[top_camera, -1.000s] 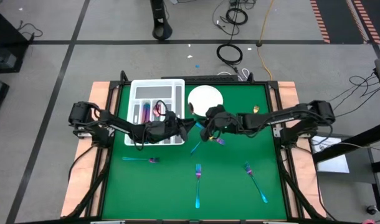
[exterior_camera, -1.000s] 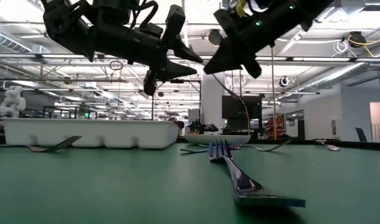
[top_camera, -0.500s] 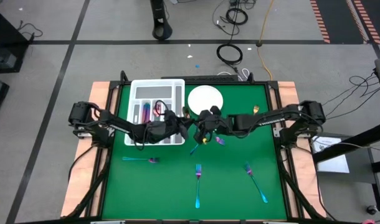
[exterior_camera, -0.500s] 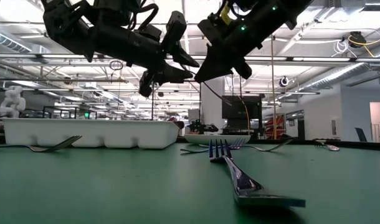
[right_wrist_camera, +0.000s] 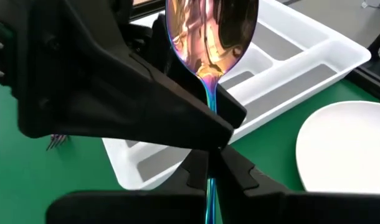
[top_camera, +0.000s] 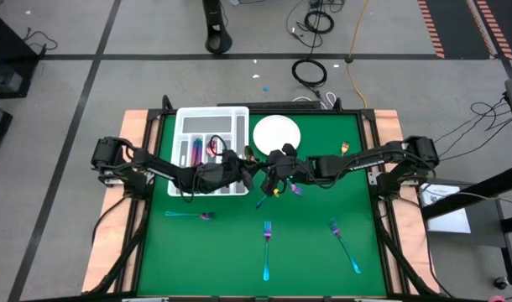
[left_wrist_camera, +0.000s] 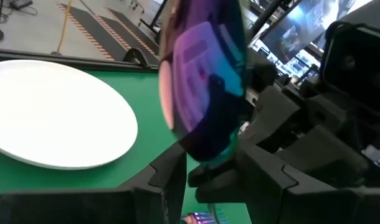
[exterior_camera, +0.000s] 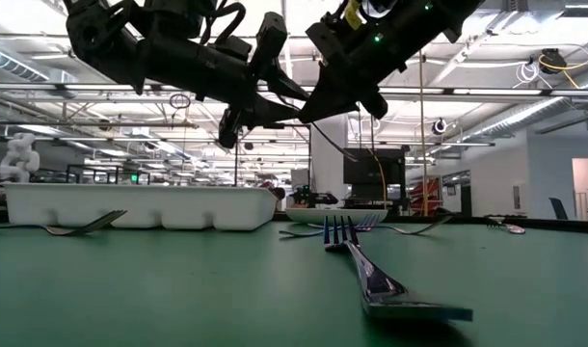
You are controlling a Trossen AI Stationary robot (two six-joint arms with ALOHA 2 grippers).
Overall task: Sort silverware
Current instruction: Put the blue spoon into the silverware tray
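Observation:
An iridescent spoon [right_wrist_camera: 212,31] of the silverware hangs in the air over the table's middle. My right gripper [right_wrist_camera: 210,180] is shut on it and reaches in from the table's right [top_camera: 271,179]. My left gripper [left_wrist_camera: 212,180] faces it from the left, level and open [top_camera: 249,171]. Its fingers stand on either side of the spoon's handle, just below the bowl [left_wrist_camera: 202,93]. In the low view the two grippers meet tip to tip [exterior_camera: 299,106]. Forks lie flat on the green mat [top_camera: 266,252], [top_camera: 344,245], [top_camera: 190,215]. My right gripper pinches the spoon's thin handle [right_wrist_camera: 209,163] between its two fingers, coming from the table's right and slanting down. The handle runs along the fingers. The bowl sticks out past the fingertips, clear of the table. My left gripper: I cannot tell whether its fingers touch the handle.
The white divided tray [top_camera: 212,111] stands at the far left behind my left arm, with a few pieces in its slots. The round white plate [top_camera: 277,132] lies beside it. More silverware lies under the grippers [top_camera: 263,200], [top_camera: 296,190], and one piece at the far right [top_camera: 344,147].
My right gripper has carried the spoon toward the table's left until its tip meets my left gripper, rolling slightly on the way. The spoon stays clear of the table.

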